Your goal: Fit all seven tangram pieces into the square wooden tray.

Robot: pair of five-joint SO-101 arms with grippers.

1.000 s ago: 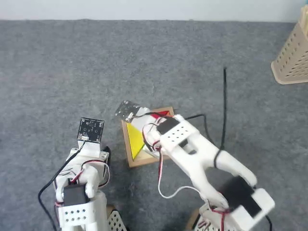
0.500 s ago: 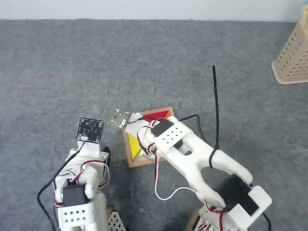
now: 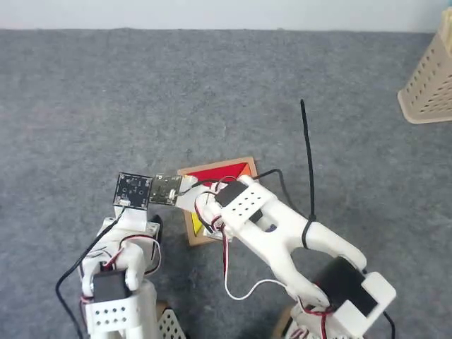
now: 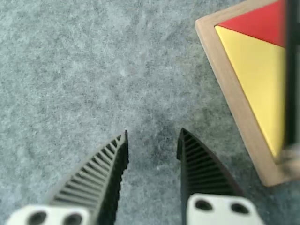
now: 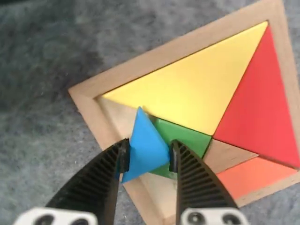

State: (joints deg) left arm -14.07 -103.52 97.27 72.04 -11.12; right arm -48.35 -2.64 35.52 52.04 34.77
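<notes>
From above, the square wooden tray (image 3: pixel 217 164) lay at the centre of the frame on grey carpet (image 3: pixel 141 92). The right arm (image 3: pixel 282 233) covered most of it, and the left arm (image 3: pixel 116 282) stood at lower left.

The left gripper (image 4: pixel 152 136) hung over carpet just beside the tray's corner, its fingers narrowly parted and empty.

The right gripper (image 5: pixel 147 145) pinched the blue triangle (image 5: pixel 145 140) over the tray, overlapping the green piece (image 5: pixel 187 137). The yellow triangle (image 5: pixel 192 89), red triangle (image 5: pixel 255 108) and orange piece (image 5: pixel 253 176) lay seated inside.

grey carpeted table (image 3: pixel 106 92), wooden tray (image 4: pixel 233 93), basket (image 3: pixel 431 78)
</notes>
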